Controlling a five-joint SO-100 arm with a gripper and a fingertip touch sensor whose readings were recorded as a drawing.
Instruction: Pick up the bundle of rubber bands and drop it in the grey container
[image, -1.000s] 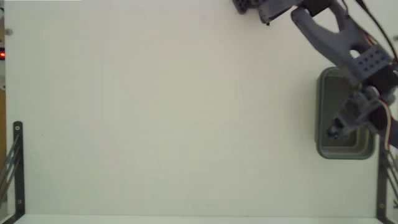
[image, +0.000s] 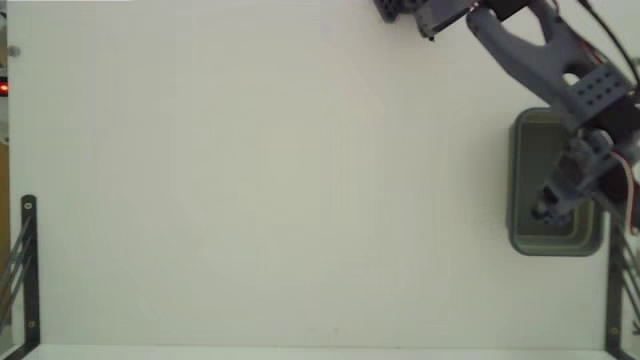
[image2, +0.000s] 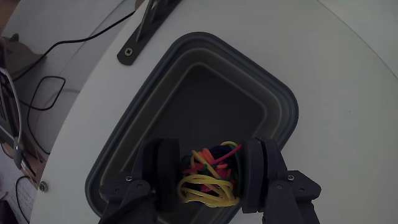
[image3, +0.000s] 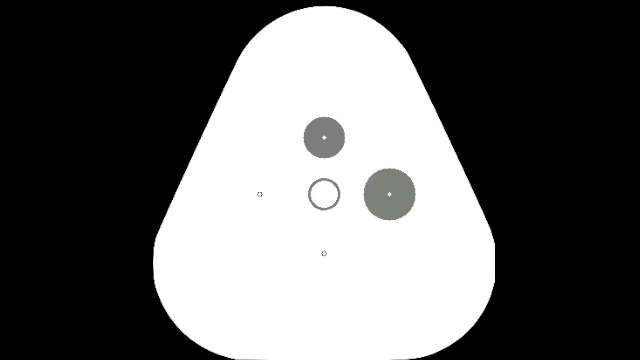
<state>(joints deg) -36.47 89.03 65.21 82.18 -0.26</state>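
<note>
In the wrist view we see our gripper (image2: 210, 177) nearest the camera, its two dark fingers (image2: 163, 171) closed on the bundle of rubber bands (image2: 208, 174). The bundle is a tangle of yellow loops with orange, red and green strands, pinched between the fingers and held above the hollow of the grey container (image2: 273, 99). Beyond the bundle the container's dark stepped interior opens out, its thick rounded rim resting on the white table (image2: 348, 68). Farther off, at the top left of that view, a black metal bracket (image2: 146, 25) lies along the table's edge, with black cables (image2: 56, 46) past the edge.

In the fixed view the arm (image: 540, 50) reaches down from the top right and the gripper (image: 548, 208) hangs over the grey container (image: 520, 180), which sits at the right side of the table (image: 280, 180). The bundle is too small to make out there. Black brackets (image: 28, 270) stand at the near left and right corners.
</note>
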